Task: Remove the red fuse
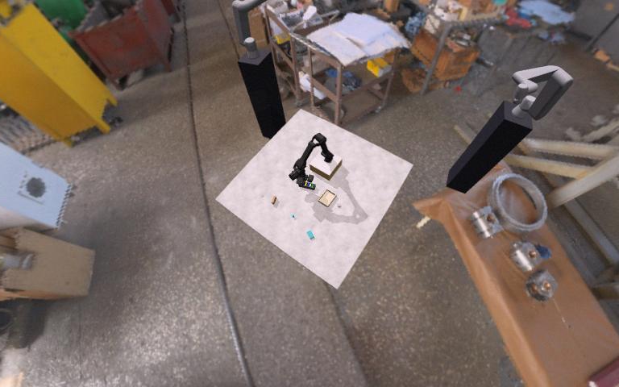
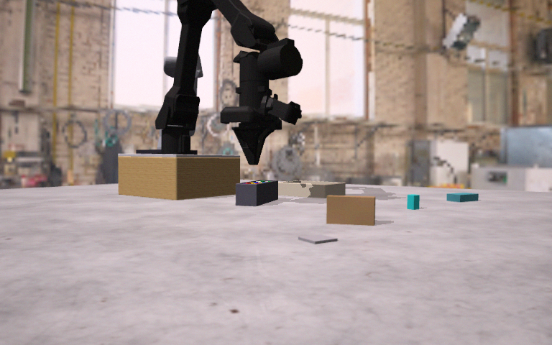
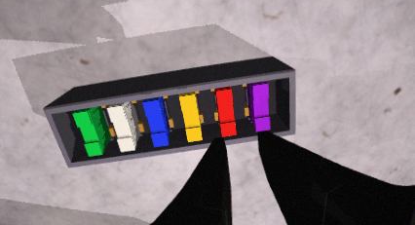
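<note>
The dark fuse block [image 2: 266, 194] [image 3: 170, 81] holds a row of fuses. The red fuse [image 3: 225, 105] stands in it between the yellow fuse [image 3: 189, 110] and the purple fuse [image 3: 260, 100]. My gripper [image 2: 253, 163] [image 3: 241, 143] points down above the block, with a visible gap under its tips in the exterior view. Its fingers stand a little apart, with nothing between them. In the wrist view the left tip appears just below the red fuse and the right tip just below the purple fuse. The pale tray [image 1: 322, 203] [image 2: 332, 190] lies beside the block.
The blue fuse [image 3: 156, 116], white fuse [image 3: 122, 120] and green fuse [image 3: 90, 125] fill the block's other side. A wooden base [image 2: 150, 175] carries the arm. A brown block [image 1: 274, 200] [image 2: 350, 210], an upright cyan block [image 2: 412, 201], a flat teal block [image 1: 309, 235] [image 2: 462, 197] and a grey plate [image 2: 318, 239] lie around.
</note>
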### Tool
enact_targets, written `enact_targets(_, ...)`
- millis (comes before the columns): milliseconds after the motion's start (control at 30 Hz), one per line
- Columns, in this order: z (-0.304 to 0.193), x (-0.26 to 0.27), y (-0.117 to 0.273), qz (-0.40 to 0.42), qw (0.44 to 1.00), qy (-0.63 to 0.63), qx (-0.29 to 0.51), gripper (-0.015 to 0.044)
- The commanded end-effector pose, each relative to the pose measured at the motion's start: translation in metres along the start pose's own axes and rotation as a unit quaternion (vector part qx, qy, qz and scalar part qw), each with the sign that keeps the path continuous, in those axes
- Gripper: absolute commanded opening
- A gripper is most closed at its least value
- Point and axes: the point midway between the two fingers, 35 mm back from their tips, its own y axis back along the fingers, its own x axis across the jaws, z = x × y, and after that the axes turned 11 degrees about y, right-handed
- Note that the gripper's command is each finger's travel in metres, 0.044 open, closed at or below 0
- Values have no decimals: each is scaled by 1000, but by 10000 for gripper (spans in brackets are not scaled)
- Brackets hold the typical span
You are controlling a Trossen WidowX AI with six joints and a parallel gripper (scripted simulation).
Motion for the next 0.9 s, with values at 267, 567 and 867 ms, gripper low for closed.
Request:
enact_targets(267,-1,1,-10,4,1000,4,0,74)
enact_targets(567,-1,1,-19,4,1000,4,0,74)
enact_targets(867,-1,2,-28,4,1000,4,0,74)
